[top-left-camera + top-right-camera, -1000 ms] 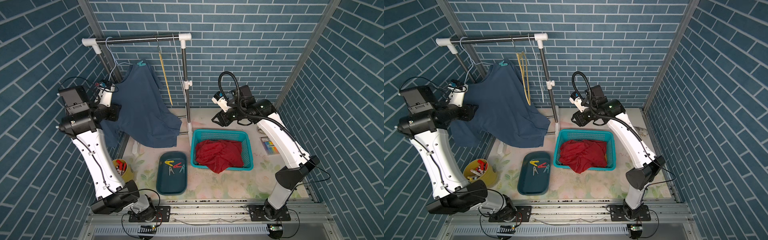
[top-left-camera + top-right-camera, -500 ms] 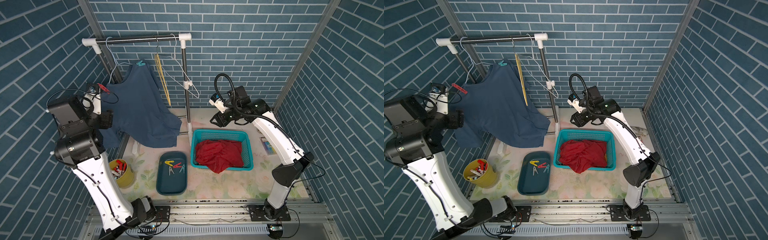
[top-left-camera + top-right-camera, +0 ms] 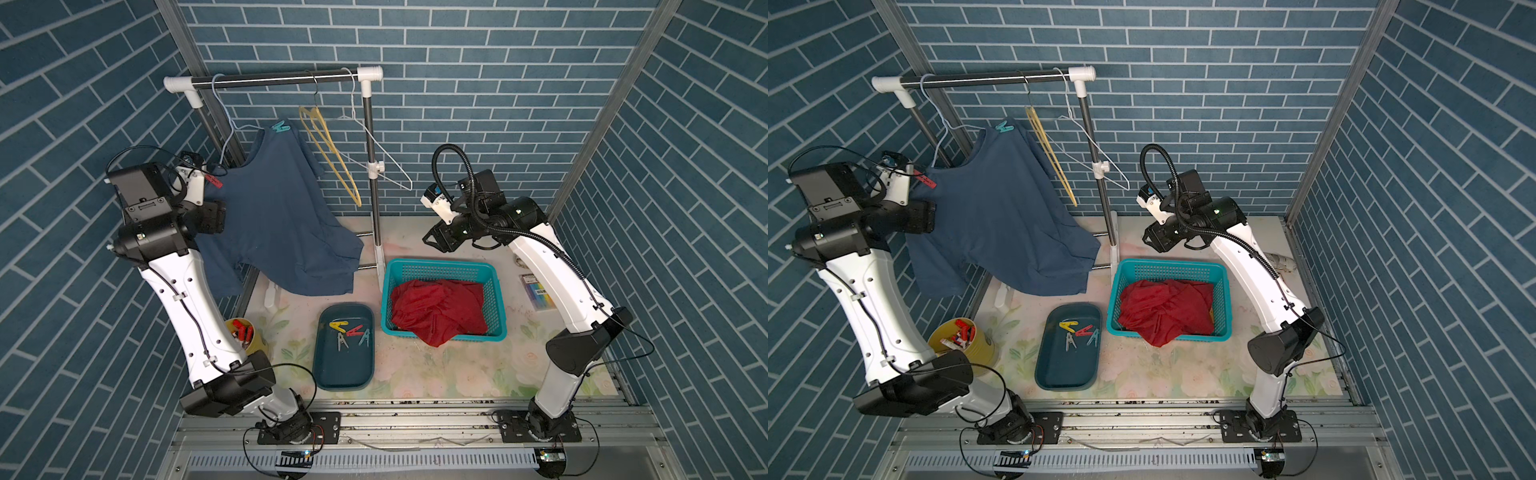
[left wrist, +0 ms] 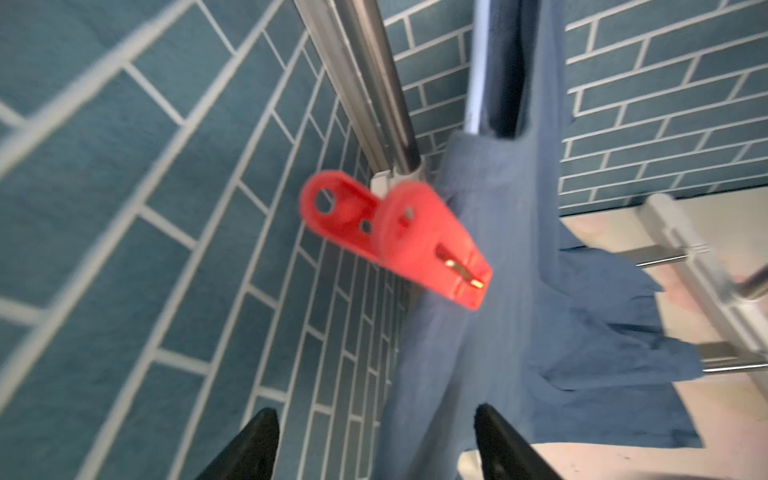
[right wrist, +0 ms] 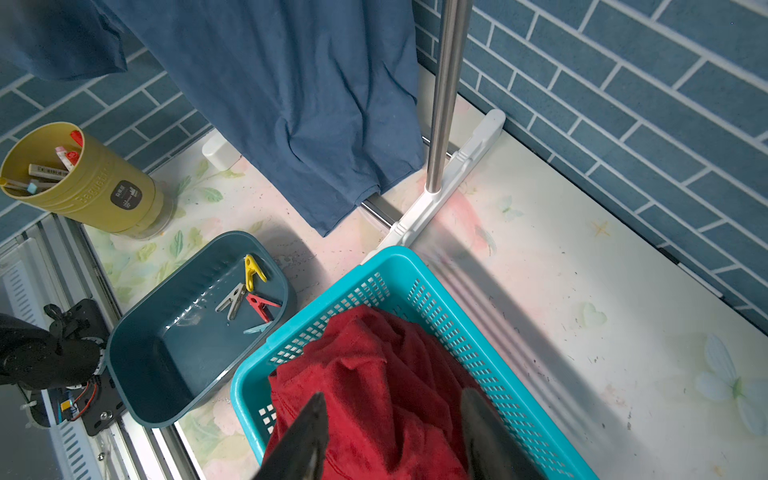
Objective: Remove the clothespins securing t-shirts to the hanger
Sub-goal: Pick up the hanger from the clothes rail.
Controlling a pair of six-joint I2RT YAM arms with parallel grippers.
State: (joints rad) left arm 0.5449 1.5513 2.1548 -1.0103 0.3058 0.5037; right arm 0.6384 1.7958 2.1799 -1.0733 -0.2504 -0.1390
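Left pincer [image 4: 374, 411]: jaws well apart with nothing between them, pointing at the red clothespin but short of it.
Red clothespin [image 4: 395, 241]: on the shoulder of the blue t-shirt, at the shirt's 10 o'clock in both top views; blurred in the left wrist view.
Teal clothespin [image 3: 280, 127]: on the other shoulder, at the shirt's 12 o'clock.
Blue t-shirt [image 3: 274, 216]: hangs on a pale wire hanger [image 3: 226, 120] from the rail [image 3: 270, 80], at the desk's [image 3: 478, 374] 10 o'clock.
Right pincer [image 5: 395, 395]: jaws apart and empty, poised at the basket's 12 o'clock.
Red t-shirt [image 3: 436, 311]: crumpled in the teal basket [image 3: 440, 266], spilling over its 6 o'clock rim.
Loose clothespins [image 3: 354, 330]: four of them (yellow, red, grey, teal) in the 12 o'clock end of the dark tray [image 3: 345, 370].
Tray position: at the basket's 8 o'clock.
Bare hangers: yellow hanger [image 3: 332, 162] and white hanger [image 3: 386, 153], on the rail at the blue shirt's 2 o'clock.
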